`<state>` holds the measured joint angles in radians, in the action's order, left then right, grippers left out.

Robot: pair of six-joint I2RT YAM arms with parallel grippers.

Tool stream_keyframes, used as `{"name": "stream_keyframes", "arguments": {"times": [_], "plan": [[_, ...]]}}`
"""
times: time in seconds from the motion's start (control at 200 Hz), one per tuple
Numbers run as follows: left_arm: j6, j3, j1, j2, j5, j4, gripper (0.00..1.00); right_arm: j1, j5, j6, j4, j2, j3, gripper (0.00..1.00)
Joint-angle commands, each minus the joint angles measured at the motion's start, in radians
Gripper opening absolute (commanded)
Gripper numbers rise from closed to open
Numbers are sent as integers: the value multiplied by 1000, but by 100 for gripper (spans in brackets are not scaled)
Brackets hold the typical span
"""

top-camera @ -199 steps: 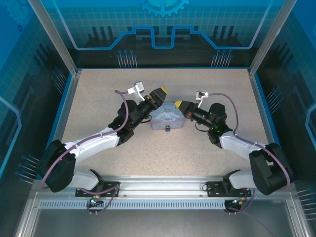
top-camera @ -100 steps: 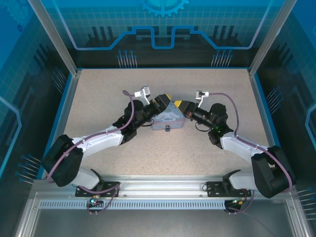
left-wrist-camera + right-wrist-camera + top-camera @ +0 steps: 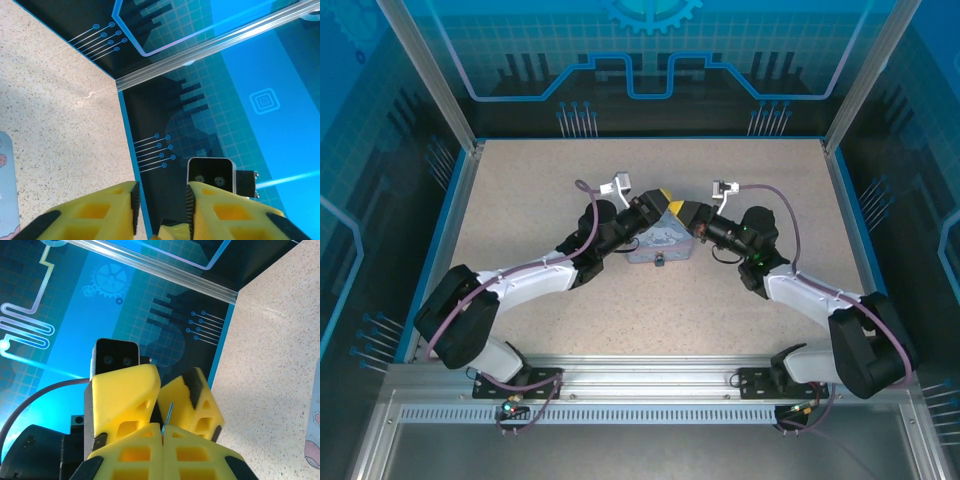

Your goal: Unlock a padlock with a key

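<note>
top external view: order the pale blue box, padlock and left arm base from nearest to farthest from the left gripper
1. pale blue box, right beside the left gripper
2. padlock, at the box's near edge
3. left arm base, near left

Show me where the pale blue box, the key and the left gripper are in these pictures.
pale blue box point(image 3: 658, 243), top external view, on its patterned top face.
key point(image 3: 168, 414), right wrist view, on the thin metal blade.
left gripper point(image 3: 161, 198), left wrist view, midway between its yellow fingertips.
</note>
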<state>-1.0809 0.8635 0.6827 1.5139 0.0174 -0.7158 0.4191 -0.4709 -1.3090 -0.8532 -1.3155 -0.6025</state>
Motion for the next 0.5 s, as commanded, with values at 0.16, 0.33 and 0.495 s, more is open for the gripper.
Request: {"name": "stream_keyframes", "arguments": {"times": [0.16,0.33,0.495], "plan": [[1,23,6,2,8,-43,22,12,15,-7,-21,-7,-19,0],[9,20,5,1,19,-48,12,12,9,-4,-20,-4,-14,0],[19,25,5,-1,20,-50,0,11,9,0,-16,1,-6,0]]}}
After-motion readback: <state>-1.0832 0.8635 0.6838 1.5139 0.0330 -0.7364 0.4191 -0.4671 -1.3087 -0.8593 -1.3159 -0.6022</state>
